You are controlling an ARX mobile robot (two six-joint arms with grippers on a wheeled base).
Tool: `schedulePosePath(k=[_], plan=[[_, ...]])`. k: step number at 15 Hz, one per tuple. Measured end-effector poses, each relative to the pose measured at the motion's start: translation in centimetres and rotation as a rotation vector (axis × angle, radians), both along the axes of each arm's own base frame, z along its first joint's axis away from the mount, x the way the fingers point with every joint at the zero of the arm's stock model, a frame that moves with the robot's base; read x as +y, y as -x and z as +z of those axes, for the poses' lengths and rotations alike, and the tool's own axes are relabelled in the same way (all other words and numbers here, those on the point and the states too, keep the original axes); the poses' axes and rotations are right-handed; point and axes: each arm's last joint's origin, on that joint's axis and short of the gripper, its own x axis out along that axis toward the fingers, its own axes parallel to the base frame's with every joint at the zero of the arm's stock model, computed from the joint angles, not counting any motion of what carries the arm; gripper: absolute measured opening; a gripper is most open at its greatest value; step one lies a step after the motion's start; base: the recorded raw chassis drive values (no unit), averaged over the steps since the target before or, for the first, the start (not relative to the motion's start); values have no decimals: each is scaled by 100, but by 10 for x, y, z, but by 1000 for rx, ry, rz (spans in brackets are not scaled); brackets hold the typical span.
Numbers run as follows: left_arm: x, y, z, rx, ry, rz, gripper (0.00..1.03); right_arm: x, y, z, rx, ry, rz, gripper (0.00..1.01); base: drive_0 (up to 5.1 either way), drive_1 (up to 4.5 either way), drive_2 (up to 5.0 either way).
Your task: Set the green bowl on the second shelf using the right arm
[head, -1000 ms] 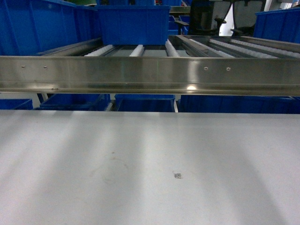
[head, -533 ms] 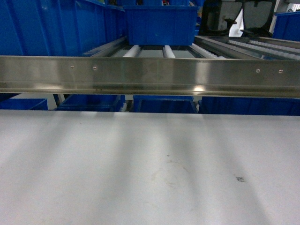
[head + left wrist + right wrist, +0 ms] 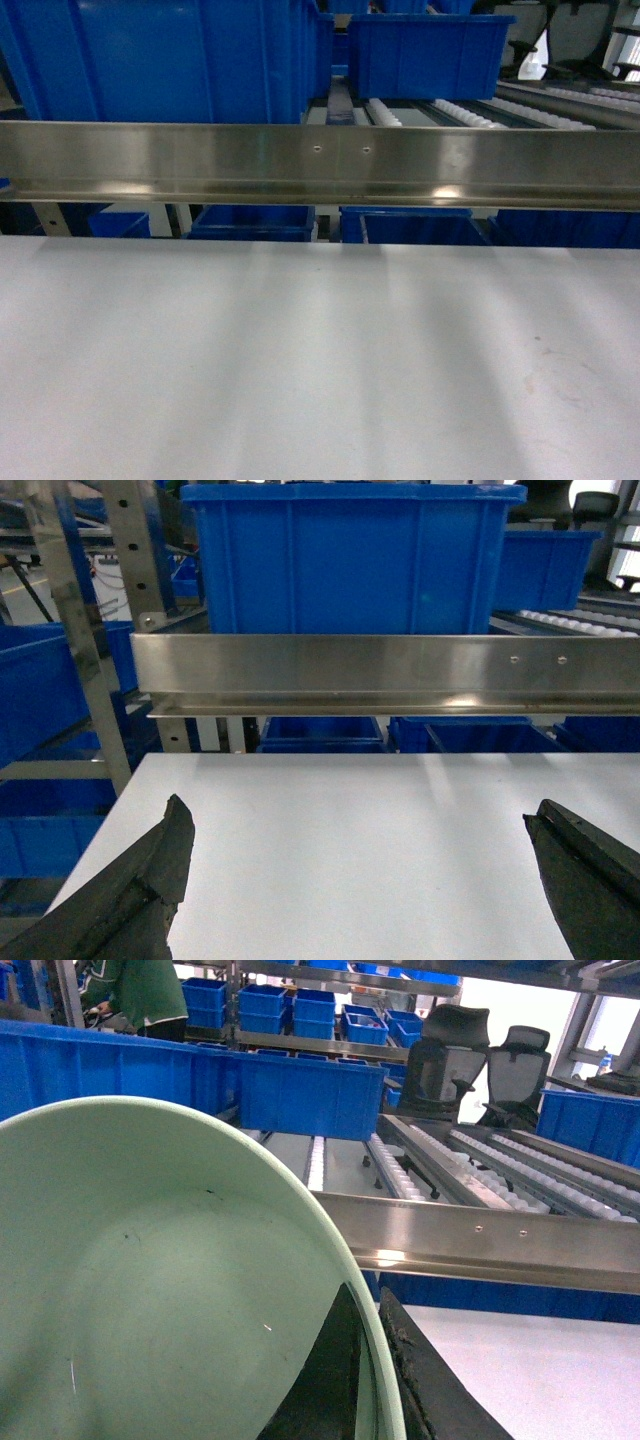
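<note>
your right gripper is clamped on the rim of the green bowl, one black finger inside and one outside, at 5 o'clock in the right wrist view. the second shelf and its steel rail lie beyond at 2 o'clock, past the white tabletop. your left gripper hangs spread wide and empty over that tabletop, blue bins at 12 o'clock.
</note>
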Motion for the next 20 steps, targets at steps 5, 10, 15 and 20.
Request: schedulePosePath(k=[5, 10, 15, 20], plan=[[0, 0, 0, 0, 0, 0, 98, 0, 0, 0, -1, 0, 0, 3, -492, 253, 253], [0, 0, 0, -1, 0, 0, 98, 0, 0, 0, -1, 0, 0, 3, -505, 240, 240], [0, 0, 0, -1, 0, 0, 98, 0, 0, 0, -1, 0, 0, 3, -502, 243, 243], [0, 0, 0, -1, 0, -2, 98, 0, 0, 0, 4, 0, 0, 3, -499, 246, 246]])
